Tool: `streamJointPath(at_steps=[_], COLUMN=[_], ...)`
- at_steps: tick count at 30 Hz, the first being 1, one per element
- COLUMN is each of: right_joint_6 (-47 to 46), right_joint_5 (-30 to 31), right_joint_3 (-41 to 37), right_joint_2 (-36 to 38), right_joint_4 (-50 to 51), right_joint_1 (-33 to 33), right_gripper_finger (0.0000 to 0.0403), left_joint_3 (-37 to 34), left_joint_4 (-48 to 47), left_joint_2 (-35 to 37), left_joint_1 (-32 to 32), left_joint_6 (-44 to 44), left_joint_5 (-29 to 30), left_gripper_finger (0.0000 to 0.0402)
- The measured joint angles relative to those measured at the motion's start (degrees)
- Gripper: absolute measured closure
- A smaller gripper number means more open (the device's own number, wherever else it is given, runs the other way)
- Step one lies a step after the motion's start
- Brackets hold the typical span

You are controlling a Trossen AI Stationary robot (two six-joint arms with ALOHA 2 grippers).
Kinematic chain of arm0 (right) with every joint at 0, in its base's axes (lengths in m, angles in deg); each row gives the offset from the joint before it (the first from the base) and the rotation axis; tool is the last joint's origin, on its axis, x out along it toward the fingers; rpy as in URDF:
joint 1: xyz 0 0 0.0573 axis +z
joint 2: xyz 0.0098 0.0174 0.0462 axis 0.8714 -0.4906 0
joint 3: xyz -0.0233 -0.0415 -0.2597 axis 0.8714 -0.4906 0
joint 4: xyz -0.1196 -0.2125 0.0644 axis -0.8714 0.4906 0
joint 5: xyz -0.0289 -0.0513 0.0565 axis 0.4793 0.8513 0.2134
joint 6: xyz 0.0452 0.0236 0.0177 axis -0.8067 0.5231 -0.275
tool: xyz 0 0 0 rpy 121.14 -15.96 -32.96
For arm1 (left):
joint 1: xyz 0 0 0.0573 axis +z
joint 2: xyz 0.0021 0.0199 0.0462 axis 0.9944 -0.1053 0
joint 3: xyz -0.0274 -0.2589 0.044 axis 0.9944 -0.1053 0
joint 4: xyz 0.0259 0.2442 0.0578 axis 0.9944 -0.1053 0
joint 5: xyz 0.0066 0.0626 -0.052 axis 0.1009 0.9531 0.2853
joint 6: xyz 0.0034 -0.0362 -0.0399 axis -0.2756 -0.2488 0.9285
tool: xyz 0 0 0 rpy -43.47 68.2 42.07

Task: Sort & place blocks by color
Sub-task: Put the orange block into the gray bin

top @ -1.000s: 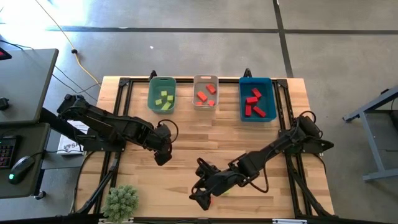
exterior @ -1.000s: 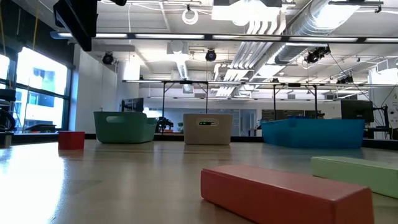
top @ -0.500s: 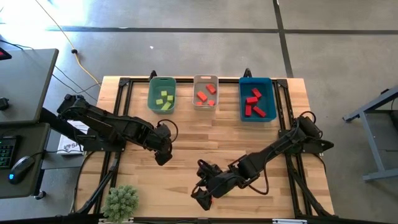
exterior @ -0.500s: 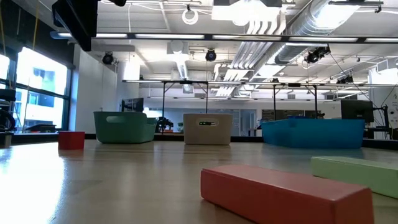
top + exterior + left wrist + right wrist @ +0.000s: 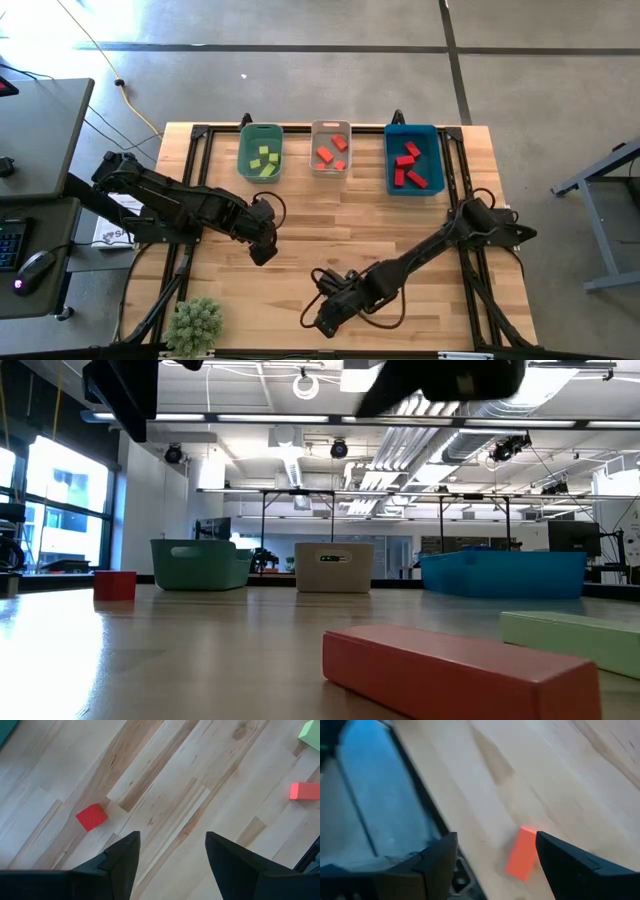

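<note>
Right gripper (image 5: 322,322): fingers spread, empty, hovering over small orange-red rectangular bar (image 5: 522,854) at wooden counter (image 5: 300,215) front; next, descend and close. Left gripper (image 5: 262,252): released, waiting mid-counter.

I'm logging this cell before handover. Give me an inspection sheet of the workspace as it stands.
Surface: wooden table, mostly bare planks.
Job's things: yellow-green blocks in the green bin, orange-red blocks in the white bin, deep red blocks in the blue bin. Loose on the table: a red cube, an orange-red bar, a pale green bar.
Clutter: small potted plant at the near left corner.
Grippers: left pincer open above the table near the red cube; right pincer open, low at the near edge by the orange-red bar.
Cables: yellow cable on the floor.
Surroundings: desk with keyboard and mouse at left.
</note>
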Motion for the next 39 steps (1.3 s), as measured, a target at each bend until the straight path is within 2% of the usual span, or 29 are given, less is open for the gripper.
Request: streamJointPath(at_steps=[16, 32, 39], right_joint_6=[-7.0, -6.0, -10.3], right_joint_5=[-1.4, -0.3, -0.1], right_joint_3=[0.0, 0.0, 0.5], right_joint_2=[-7.2, -11.1, -13.1], right_joint_4=[2.6, 0.2, 3.2], right_joint_1=[2.0, 3.0, 3.0], right_gripper_finger=[0.0147, 0.0147, 0.0147], left_joint_3=[0.0, 0.0, 0.0], left_joint_4=[0.3, 0.4, 0.6], left_joint_2=[0.0, 0.0, 0.0], left_joint_1=[0.1, 0.2, 0.2], left_joint_6=[0.6, 2.1, 2.1], left_joint_5=[1.2, 3.1, 3.2], left_gripper_finger=[0.0188, 0.0188, 0.0188])
